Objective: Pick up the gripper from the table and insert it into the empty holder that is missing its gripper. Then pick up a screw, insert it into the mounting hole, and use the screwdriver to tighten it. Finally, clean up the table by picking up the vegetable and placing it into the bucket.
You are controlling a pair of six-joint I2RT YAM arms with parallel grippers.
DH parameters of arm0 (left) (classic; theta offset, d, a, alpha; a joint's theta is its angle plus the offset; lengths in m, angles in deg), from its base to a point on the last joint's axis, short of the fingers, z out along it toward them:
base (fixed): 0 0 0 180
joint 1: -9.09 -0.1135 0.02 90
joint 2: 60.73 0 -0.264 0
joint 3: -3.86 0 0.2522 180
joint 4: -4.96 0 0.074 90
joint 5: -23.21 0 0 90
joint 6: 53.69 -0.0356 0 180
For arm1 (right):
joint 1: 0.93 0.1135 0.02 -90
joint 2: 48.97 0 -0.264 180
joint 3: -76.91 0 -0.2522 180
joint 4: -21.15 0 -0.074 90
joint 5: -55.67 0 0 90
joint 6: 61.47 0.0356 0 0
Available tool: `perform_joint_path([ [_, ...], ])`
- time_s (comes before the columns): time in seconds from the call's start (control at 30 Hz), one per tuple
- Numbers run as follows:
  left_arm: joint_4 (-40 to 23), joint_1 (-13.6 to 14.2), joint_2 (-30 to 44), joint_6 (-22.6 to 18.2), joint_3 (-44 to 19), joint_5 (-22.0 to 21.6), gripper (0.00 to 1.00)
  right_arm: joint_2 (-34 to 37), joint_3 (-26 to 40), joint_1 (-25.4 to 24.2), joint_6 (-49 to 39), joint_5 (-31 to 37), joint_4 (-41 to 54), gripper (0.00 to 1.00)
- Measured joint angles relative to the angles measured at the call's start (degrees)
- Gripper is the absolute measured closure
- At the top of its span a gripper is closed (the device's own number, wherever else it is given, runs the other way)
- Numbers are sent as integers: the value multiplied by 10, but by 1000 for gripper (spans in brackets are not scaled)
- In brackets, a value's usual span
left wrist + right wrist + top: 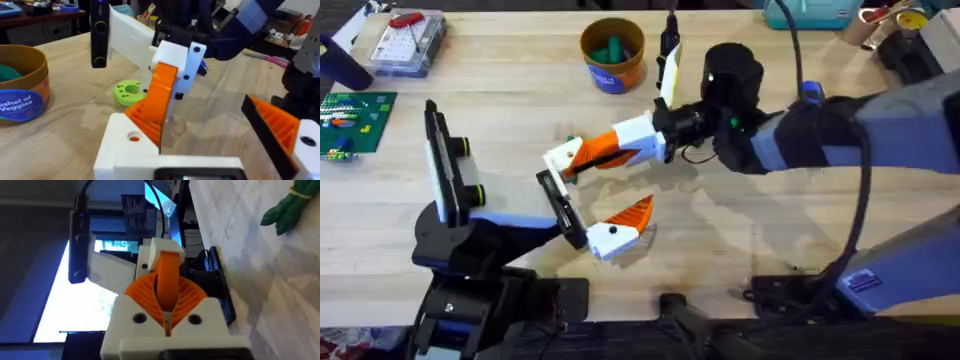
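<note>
Orange ribbed pads on the white right claw (595, 152) are pressed together with nothing visible between them. The single holder (560, 205) is a flat black rectangular bracket just beside the claw's fingertips. We count two claws in all. The left claw (215, 120) stands wide apart and has hold of nothing, close by the right claw. One bucket (612, 55), round and orange-brown with a blue label band, stands well beyond the right claw on the pale wooden table (800, 230), with one dark green object (612, 48) inside it. Between the bucket and the right claw, in the left wrist view, lies one flat lime-green ring (129, 92). One vegetable (290, 205), a green bundle of stalks tied with a yellow band, lies on the bare wood off to the side of the right claw.
</note>
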Motion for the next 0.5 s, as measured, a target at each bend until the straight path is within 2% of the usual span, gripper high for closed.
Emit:
perform_joint_path([
  [0.2, 9, -2, 0, -2, 0, -1, 10, 15, 27, -2, -3, -27, 3, 986],
  [0.5, 11, -2, 0, -3, 0, 0, 10, 15, 30, -3, -7, -38, 5, 987],
])
